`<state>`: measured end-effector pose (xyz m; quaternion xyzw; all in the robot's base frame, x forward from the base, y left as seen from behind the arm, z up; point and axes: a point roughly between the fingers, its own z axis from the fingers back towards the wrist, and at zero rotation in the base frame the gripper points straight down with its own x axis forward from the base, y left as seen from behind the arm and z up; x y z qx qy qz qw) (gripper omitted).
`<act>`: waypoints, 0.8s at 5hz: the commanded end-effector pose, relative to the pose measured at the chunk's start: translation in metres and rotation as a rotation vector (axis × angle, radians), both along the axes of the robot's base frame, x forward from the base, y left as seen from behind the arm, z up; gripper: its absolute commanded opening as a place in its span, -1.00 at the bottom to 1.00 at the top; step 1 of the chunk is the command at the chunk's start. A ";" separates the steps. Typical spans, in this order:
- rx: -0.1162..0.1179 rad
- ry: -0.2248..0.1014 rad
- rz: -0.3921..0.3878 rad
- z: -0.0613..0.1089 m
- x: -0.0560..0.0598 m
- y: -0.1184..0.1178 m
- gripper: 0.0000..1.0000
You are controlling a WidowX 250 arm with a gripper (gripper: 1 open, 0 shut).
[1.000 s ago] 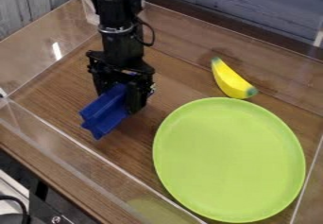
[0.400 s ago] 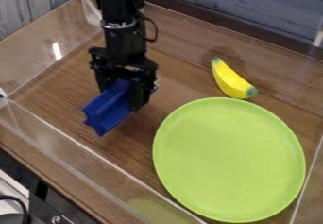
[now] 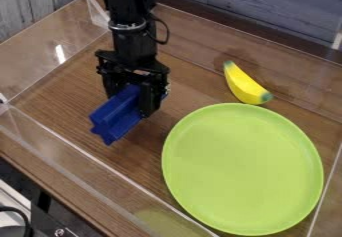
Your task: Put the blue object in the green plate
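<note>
The claw [image 3: 130, 93] hangs from a black arm [image 3: 128, 21] and points straight down at the table [image 3: 201, 61]. Its two black fingers [image 3: 155, 91] are spread wide, one on each side of the top end of the blue block [image 3: 115, 116]. The block's top end sits between the fingers, so the claw looks like it has the block in a wide grip, but I cannot tell for sure how tight the fingers press.

The block is long and blue with bumpy sides. It is tilted: the high end is up in the claw and the low end slopes down toward the front left of the claw. I cannot tell if the low end touches the table or is just above it.

The green plate [image 3: 242, 165] lies flat on the table to the right of the claw and closer to the front. It is big and round, much wider than the block. It is near the claw but not touching it. The block is not over the plate.

A banana [image 3: 245, 82] lies on the table to the right of the claw, just behind the plate. It is apart from the claw and from the block.

A clear wall [image 3: 54, 41] runs around the table, to the left of the claw and behind it
</note>
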<state>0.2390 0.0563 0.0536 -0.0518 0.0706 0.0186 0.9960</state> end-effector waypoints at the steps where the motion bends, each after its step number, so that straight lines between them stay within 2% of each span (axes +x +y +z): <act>1: 0.024 -0.094 -0.005 0.024 0.014 0.001 -1.00; 3: 0.005 -0.109 -0.009 0.035 0.021 -0.013 -1.00; 4: -0.017 -0.121 -0.032 0.044 0.027 -0.038 -1.00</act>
